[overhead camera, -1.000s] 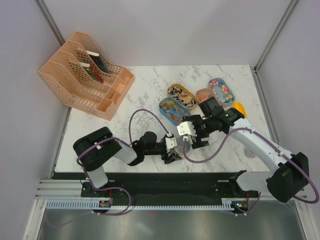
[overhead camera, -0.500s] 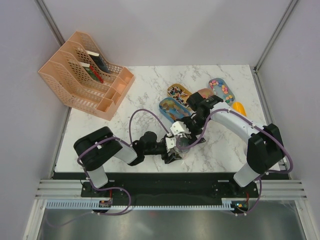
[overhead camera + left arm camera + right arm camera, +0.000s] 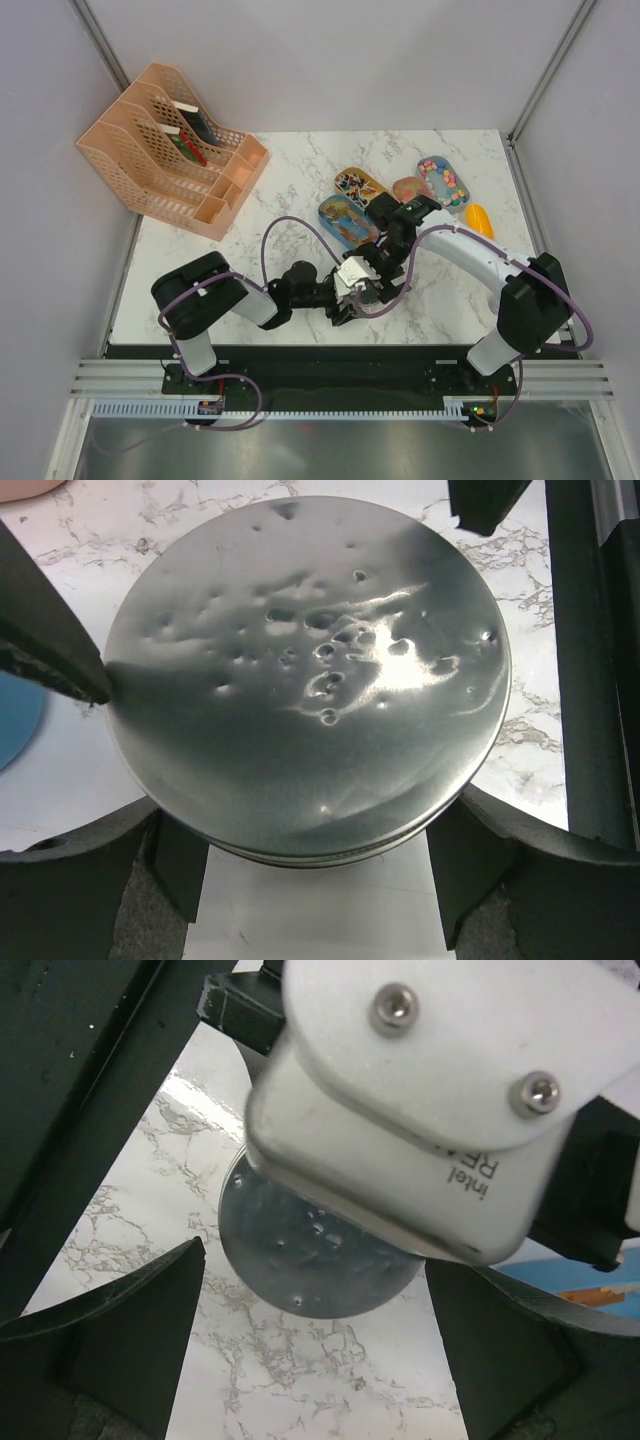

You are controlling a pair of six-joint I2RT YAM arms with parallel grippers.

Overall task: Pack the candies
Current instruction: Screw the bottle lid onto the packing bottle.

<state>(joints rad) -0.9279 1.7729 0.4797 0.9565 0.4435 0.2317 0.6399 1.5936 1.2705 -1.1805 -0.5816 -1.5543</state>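
Observation:
A round silver tin (image 3: 305,670) with a dented top stands on the marble table. My left gripper (image 3: 310,825) is shut on its sides, one finger on each flank. My right gripper (image 3: 315,1360) is open and hangs above the tin (image 3: 300,1260), with the left wrist's white camera housing (image 3: 430,1090) partly covering the tin. In the top view both grippers, left (image 3: 348,300) and right (image 3: 372,272), meet at the table's front middle. The candies (image 3: 444,182) fill several oval trays behind them, some of them dark-wrapped (image 3: 356,184).
A blue oval tray (image 3: 345,218) and a pink oval tray (image 3: 408,187) lie just behind the grippers. A yellow-orange scoop (image 3: 479,218) lies at the right. A peach file organiser (image 3: 170,150) stands at the back left. Purple cables loop over the table front.
My right arm has swung left and nearer, bringing its open gripper over the tin that my left gripper holds. The left arm has barely moved.

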